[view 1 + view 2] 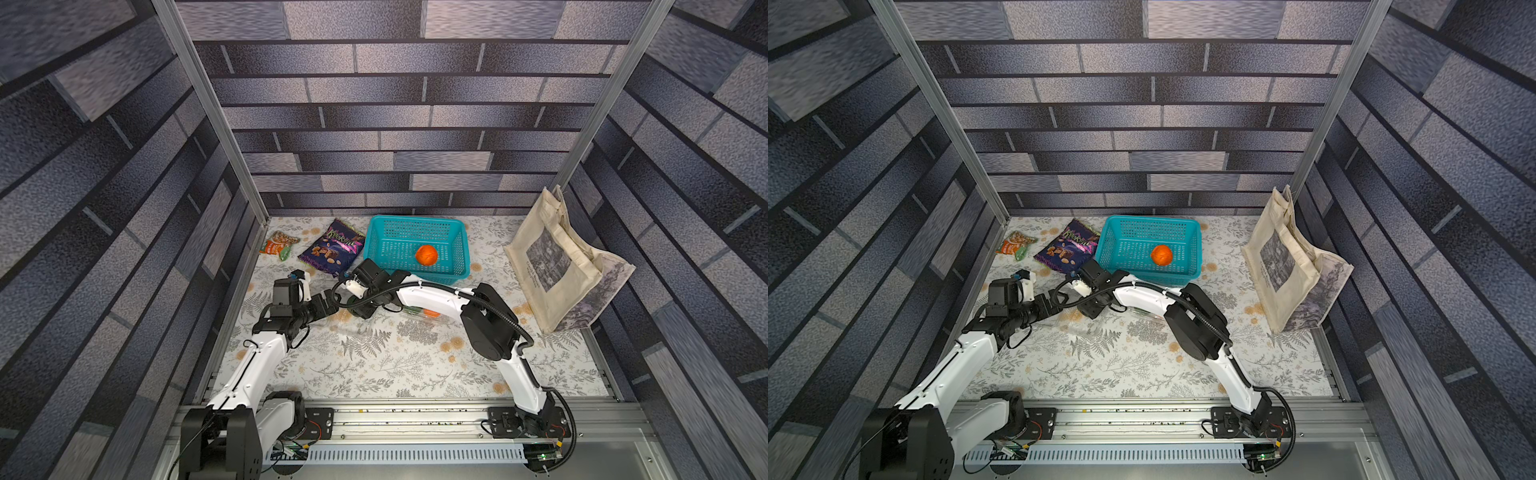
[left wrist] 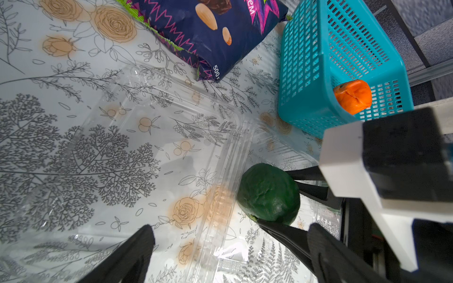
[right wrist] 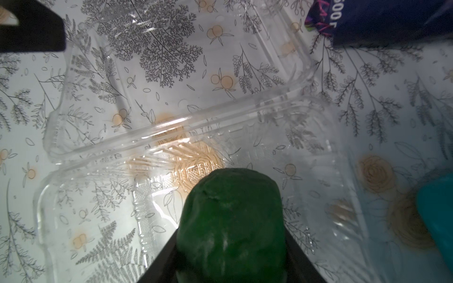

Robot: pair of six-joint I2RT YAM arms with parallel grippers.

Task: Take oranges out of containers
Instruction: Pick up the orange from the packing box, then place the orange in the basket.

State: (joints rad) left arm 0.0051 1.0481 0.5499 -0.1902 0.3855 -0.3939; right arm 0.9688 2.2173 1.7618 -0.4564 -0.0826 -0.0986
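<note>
Floral tablecloth (image 1: 374, 365): one green orange (image 2: 268, 193) gripped, one bright orange (image 1: 426, 254) in basket (image 2: 306, 73).

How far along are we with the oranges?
Done: one orange fruit sits in the teal basket. In hand: right gripper grips a green fruit inside the open clamshell. Left: lifting it out, plus the orange and green showing in the second clamshell under the right arm.

both top views high, looking down, wrist views close, sharing green orange (image 2: 268, 193)
</note>
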